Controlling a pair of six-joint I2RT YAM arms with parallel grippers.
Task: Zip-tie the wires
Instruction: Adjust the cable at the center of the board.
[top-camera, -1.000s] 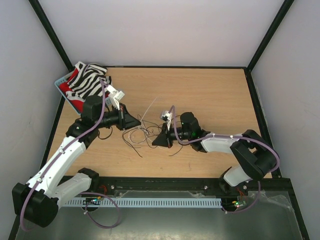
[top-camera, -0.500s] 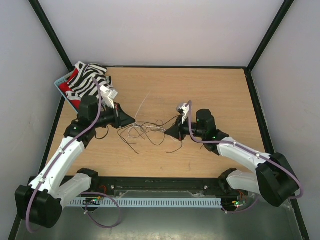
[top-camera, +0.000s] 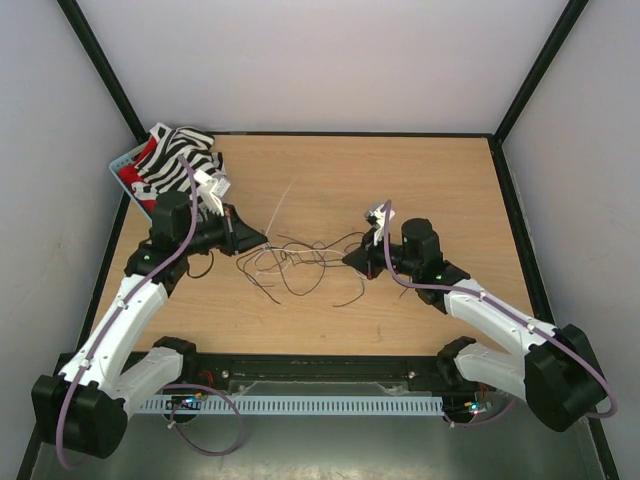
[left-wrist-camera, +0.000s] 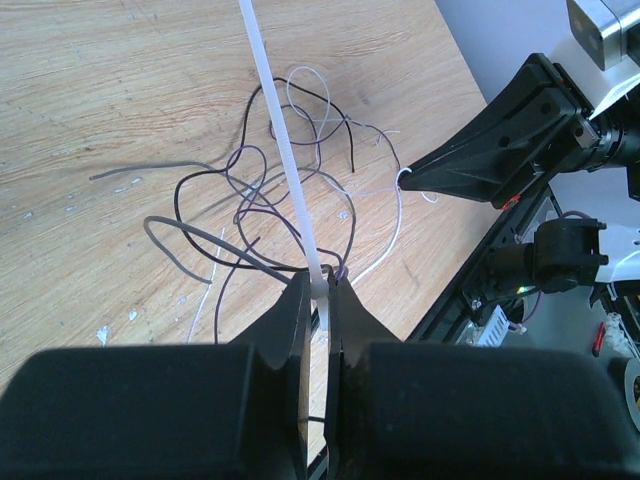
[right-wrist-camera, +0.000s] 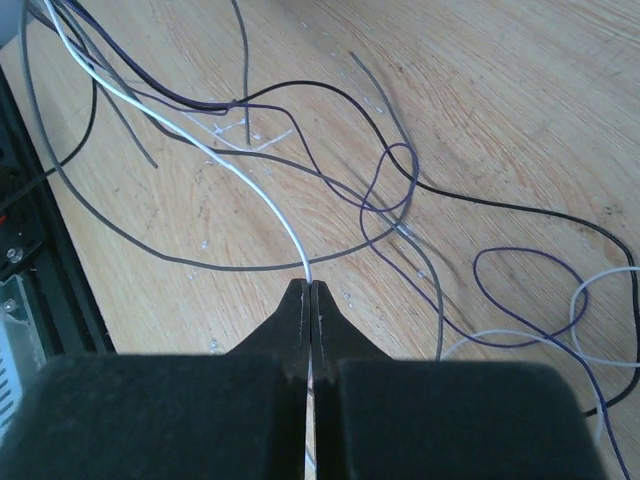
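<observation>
At the far left corner of the tabletop (top-camera: 420, 180), a pale blue basket (top-camera: 120, 162) holds a zebra-striped cloth (top-camera: 175, 158) with something red (top-camera: 135, 182) beneath it, close behind the left arm's wrist. The left pincer (top-camera: 262, 240) sits left of the middle, its jaws pressed together on the lower end of a white zip tie (left-wrist-camera: 280, 130). The strap rises from the tips and slants away toward the far edge, crossing over the tangle in the left wrist view. A thin purple strand touches the jaws just beside the strap. The wires (top-camera: 300, 262) hang from the left pincer's tips between the two pincers, near the middle of the tabletop and somewhat toward the near edge. They are dark, grey and purple loops overlapping each other with a few pale ones among them. The right pincer (top-camera: 352, 260) is right of the tangle, jaws closed on the end of a white strand (right-wrist-camera: 230, 170) that curves back into the heap. Grey and black loops hang just ahead of it. A black rail (top-camera: 330, 370) runs along the near edge.
</observation>
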